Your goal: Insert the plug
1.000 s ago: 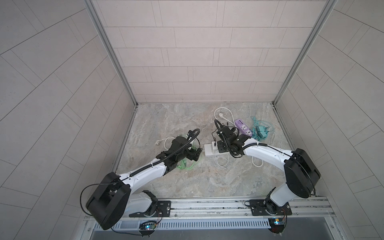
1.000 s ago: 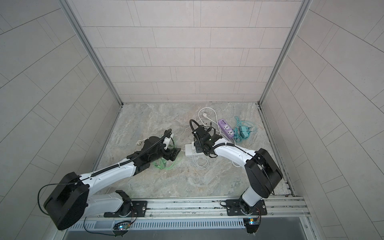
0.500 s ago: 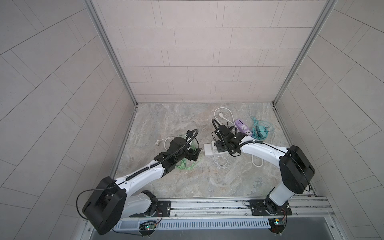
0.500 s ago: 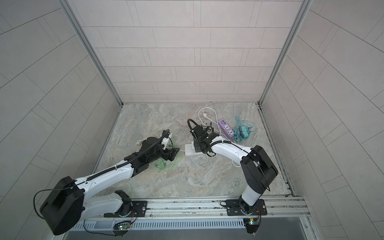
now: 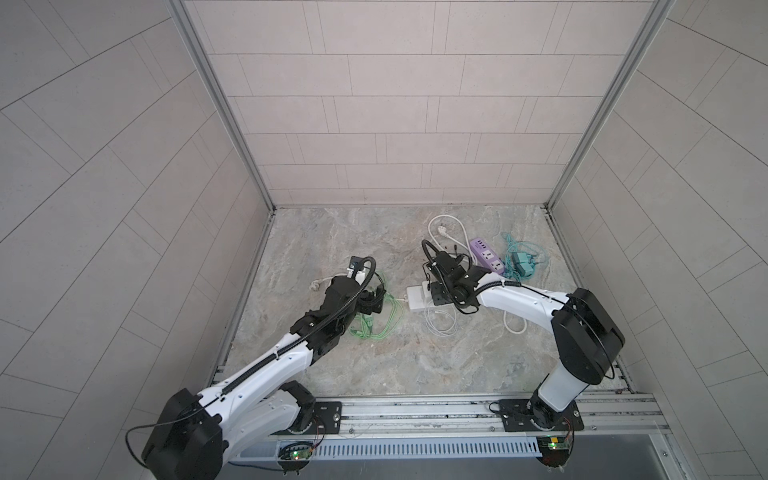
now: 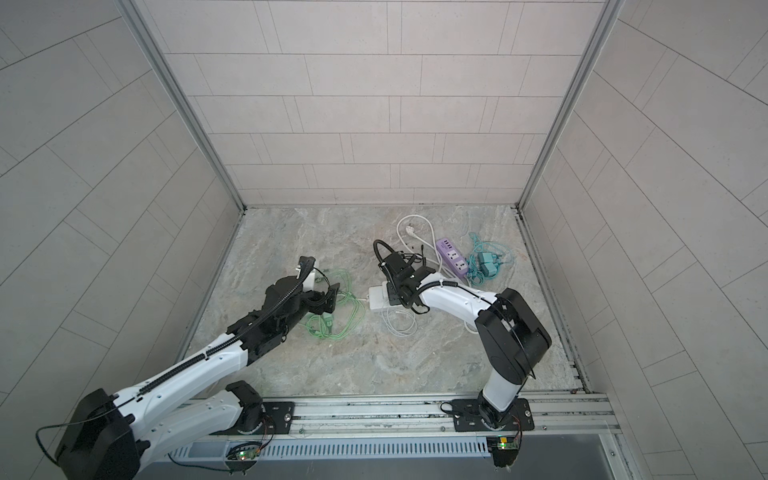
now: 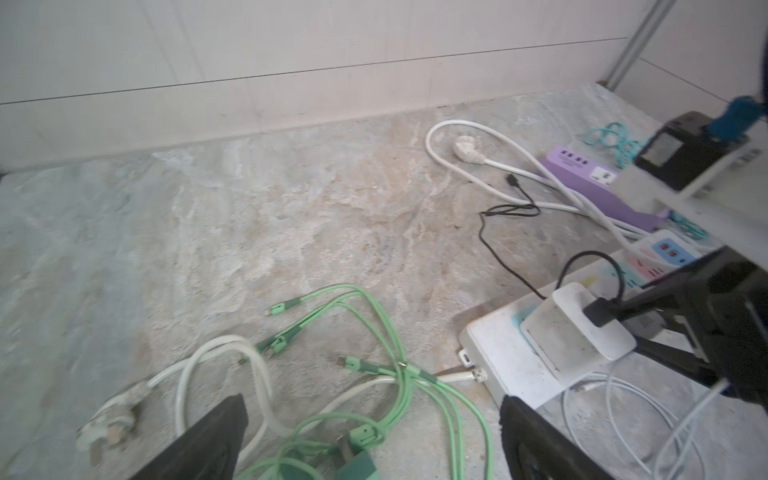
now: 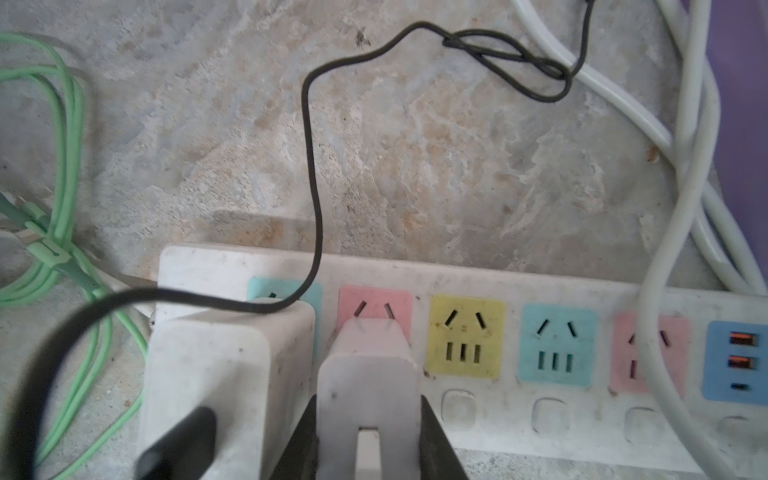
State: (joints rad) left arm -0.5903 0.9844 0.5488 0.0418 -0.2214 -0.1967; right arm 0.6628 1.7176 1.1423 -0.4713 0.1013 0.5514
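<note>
**Plug at the socket:** The right gripper [image 8: 368, 440] pinches a small white plug [image 8: 368, 374] between its two dark fingers [image 8: 297, 440]. It holds the plug against the pink socket [image 8: 376, 301] of a white power strip [image 8: 498, 282], which lies near the middle of the marbled desk [image 5: 374, 365]. The plug's two prongs meet the socket's face, hidden from view by the plug's body; how deep they sit cannot be told. The pink socket is second from the strip's end nearer the desk's left edge.

Just beside it, in the teal end socket, stands a larger white adapter [image 8: 224, 365]. A thin black cable [image 8: 309, 145] is plugged into it and loops off toward the back edge. Yellow, teal and another pink socket follow along the strip toward the right edge, then a blue USB panel [image 8: 737, 361].

The left gripper [image 7: 368, 449] hangs with its fingers [image 7: 199, 440] spread wide and holding nothing. It is above a tangle of green cable [image 7: 390, 328] between the strip and the desk's left edge. In both top views this gripper is near the strip's end but not touching it. The strip's own white lead [image 7: 455, 376] runs out under the green cable and curls toward the left edge.

Toward the back right corner lie a purple strip [image 5: 486, 255], a looped white cord [image 5: 446, 232] and a teal cable bundle [image 5: 519, 264]. A thin white cable [image 5: 440, 326] coils on the front-edge side of the power strip.
</note>
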